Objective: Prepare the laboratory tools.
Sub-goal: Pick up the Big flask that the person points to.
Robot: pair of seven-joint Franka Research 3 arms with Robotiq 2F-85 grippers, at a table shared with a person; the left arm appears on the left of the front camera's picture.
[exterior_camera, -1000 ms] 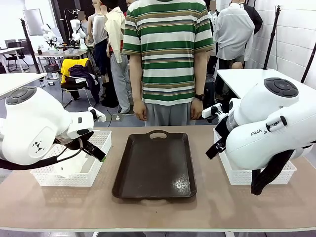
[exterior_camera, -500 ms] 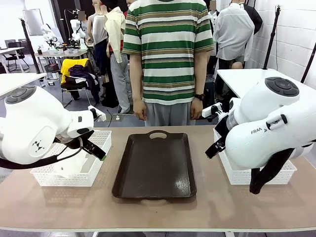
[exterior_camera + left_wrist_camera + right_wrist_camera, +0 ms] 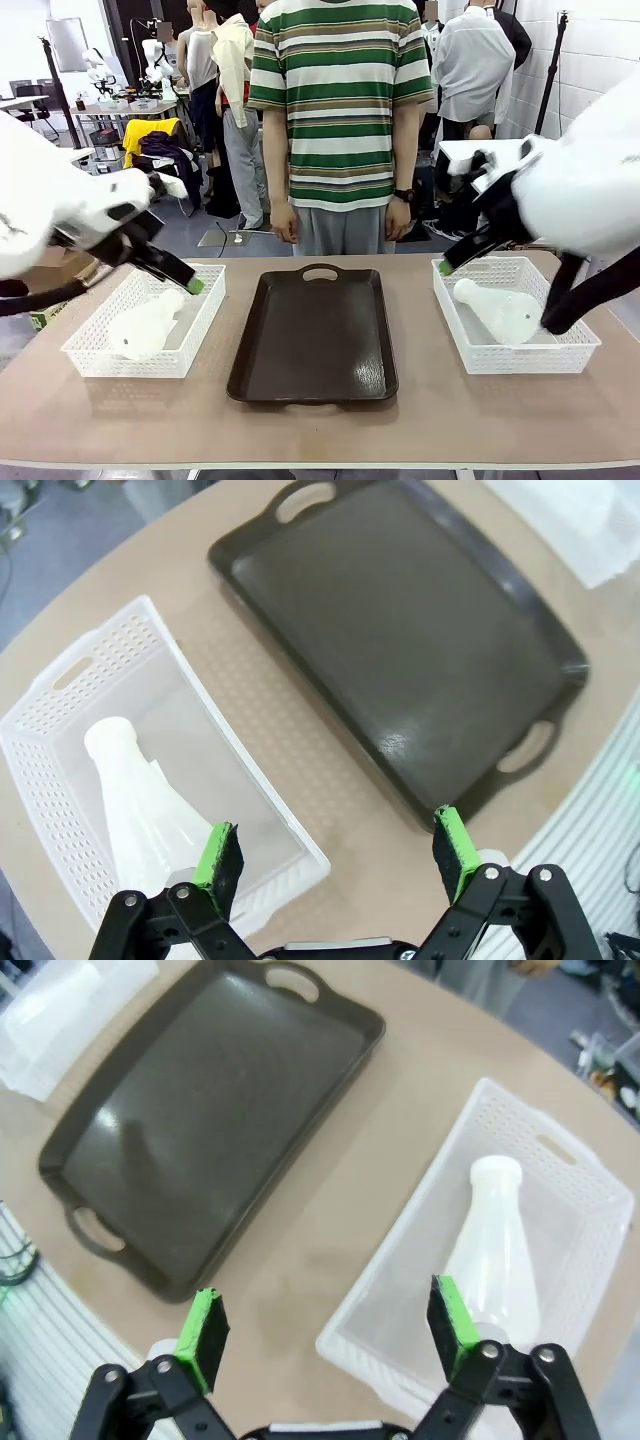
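One flask [image 3: 143, 327] lies on its side in the left basket [image 3: 130, 362], the other flask [image 3: 502, 311] likewise in the right basket [image 3: 530, 358], the dark tray [image 3: 315, 340] between them on the worktop [image 3: 430, 420]. The left jaws and the right jaws hover above their baskets, spread fully wide, holding nothing. Likely trouble: a tapered body lying flat may roll or slip from the pads [image 3: 222, 852], or a finger may snag a basket wall.
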